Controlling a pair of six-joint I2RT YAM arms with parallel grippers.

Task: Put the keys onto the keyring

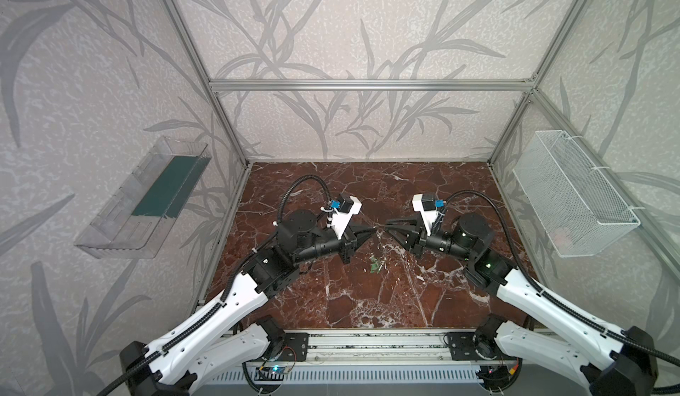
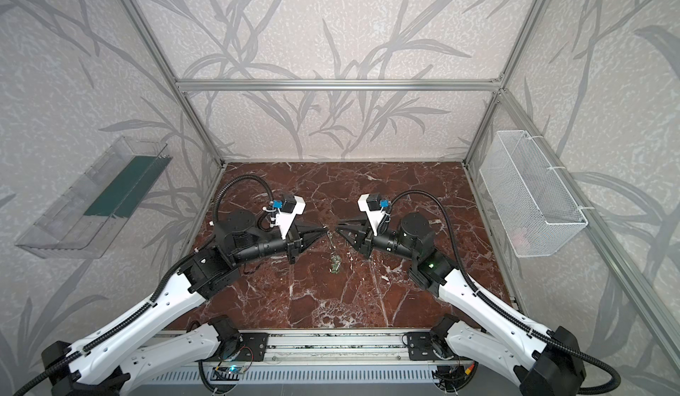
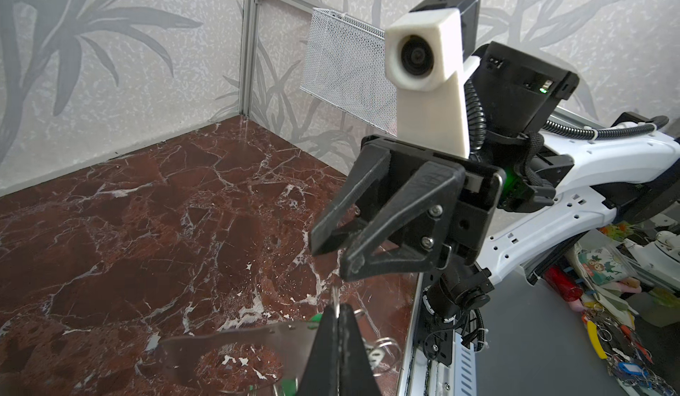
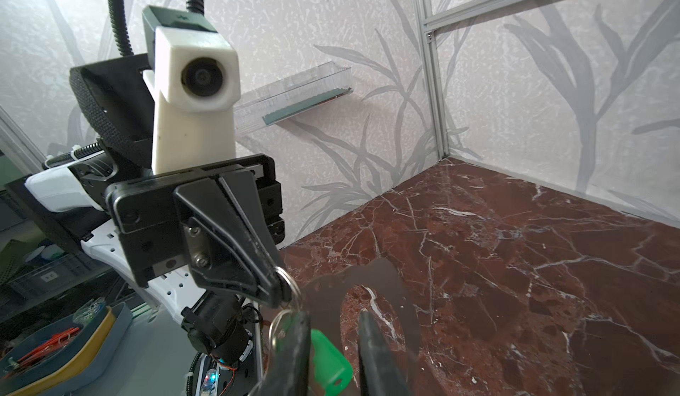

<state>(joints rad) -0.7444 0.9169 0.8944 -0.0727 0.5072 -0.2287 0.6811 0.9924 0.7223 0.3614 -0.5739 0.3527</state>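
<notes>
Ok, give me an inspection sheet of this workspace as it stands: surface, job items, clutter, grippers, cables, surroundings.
surface: red-brown marble tabletop, white veins, no spill seen.
job's things: green-tagged silver keys held up between the arms, hanging on a ring below the left gripper.
clutter: nothing seen on the marble.
grippers: left gripper shut on a silver split ring; right gripper open, facing it.
cables: black corrugated hoses loop off both wrists.
surroundings: clear plastic wall tray, white mesh basket, leaf-patterned walls.
</notes>
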